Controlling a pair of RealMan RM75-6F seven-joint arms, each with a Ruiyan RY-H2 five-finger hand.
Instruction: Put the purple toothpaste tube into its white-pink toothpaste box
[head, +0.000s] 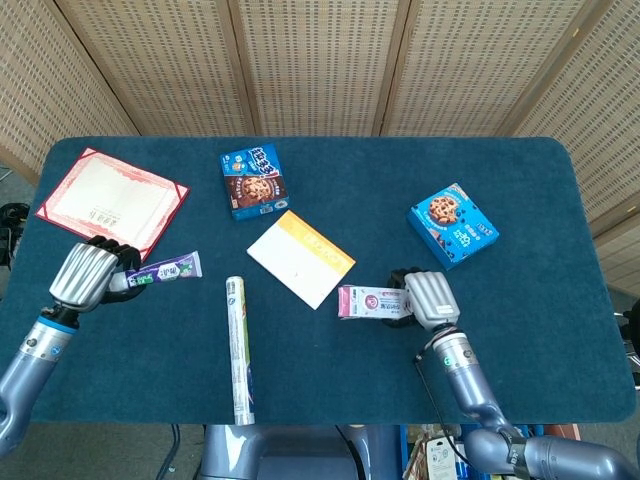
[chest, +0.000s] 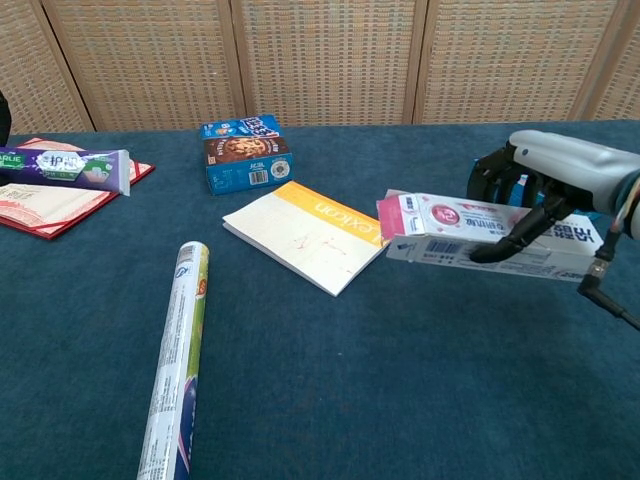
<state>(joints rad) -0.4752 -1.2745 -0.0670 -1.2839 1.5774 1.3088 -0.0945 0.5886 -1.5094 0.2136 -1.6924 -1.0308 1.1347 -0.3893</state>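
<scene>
**Two lifted things, one narrow opening**

My left robot hand (head: 87, 275) clamps the purple toothpaste tube (head: 166, 270) near the tabletop's left edge; my right robot hand (head: 422, 297) grips the white-pink toothpaste box (chest: 470, 233), raised, just right of mid-table. Misaligned, the tube could crush the box's pink flap (chest: 395, 215), or slip.

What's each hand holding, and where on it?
Left hand grips the toothpaste tube at one end; right hand grips the toothpaste box at its right end.

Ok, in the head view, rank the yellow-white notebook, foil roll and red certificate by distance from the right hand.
From the right hand:
1. Yellow-white notebook, just left of it, mid-table.
2. Foil roll, farther left, near the front edge.
3. Red certificate, far-left back corner.
</scene>
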